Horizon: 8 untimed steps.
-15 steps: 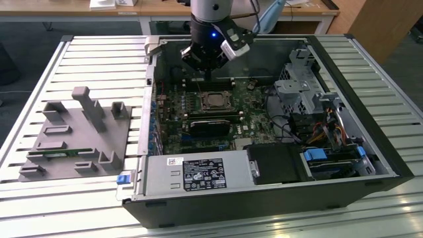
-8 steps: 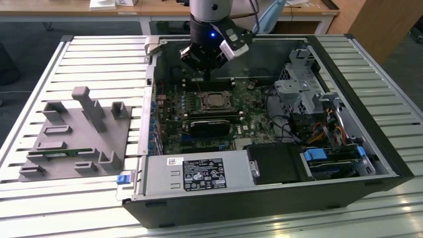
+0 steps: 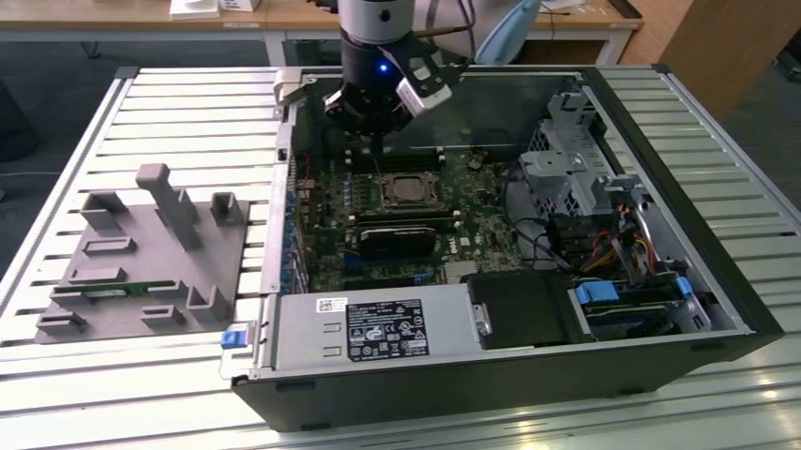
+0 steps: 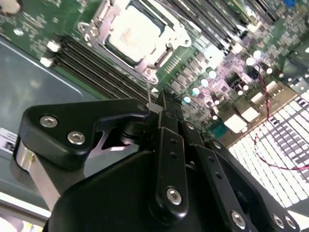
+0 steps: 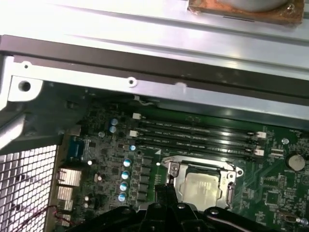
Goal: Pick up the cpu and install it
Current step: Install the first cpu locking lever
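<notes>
The cpu lies flat in the motherboard socket inside the open computer case, its silver top framed by the socket's metal bracket. It appears in both wrist views, cpu and cpu. My gripper hangs just above the board, behind the socket near the black memory slots. Its fingers are pressed together with nothing between them. In the first wrist view the gripper tip stands beside the socket's edge.
A black heatsink block lies in front of the socket. The power supply, drive cage and cables crowd the case's front and the exterior view's right. A grey fixture holding a green memory stick sits outside on the slatted table.
</notes>
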Motion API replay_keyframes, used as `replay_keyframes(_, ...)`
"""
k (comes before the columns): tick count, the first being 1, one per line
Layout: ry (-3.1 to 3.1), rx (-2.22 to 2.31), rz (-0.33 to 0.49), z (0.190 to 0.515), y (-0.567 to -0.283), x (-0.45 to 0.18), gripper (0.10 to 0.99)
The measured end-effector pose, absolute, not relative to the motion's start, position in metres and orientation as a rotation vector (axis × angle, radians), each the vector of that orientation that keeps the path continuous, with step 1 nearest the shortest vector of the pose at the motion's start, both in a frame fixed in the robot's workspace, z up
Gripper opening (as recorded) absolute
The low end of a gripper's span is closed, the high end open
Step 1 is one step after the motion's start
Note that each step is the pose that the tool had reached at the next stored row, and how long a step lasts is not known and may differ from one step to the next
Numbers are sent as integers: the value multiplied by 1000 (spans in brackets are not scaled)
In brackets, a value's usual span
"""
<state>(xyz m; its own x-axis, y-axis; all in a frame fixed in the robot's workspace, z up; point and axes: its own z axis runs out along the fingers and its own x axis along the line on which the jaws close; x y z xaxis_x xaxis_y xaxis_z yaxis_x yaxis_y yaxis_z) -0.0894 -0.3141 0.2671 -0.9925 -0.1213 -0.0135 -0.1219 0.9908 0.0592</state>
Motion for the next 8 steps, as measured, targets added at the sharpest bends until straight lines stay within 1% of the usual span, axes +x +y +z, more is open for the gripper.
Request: replay_keyframes(8, 3124, -191, 94, 264, -312, -101, 106)
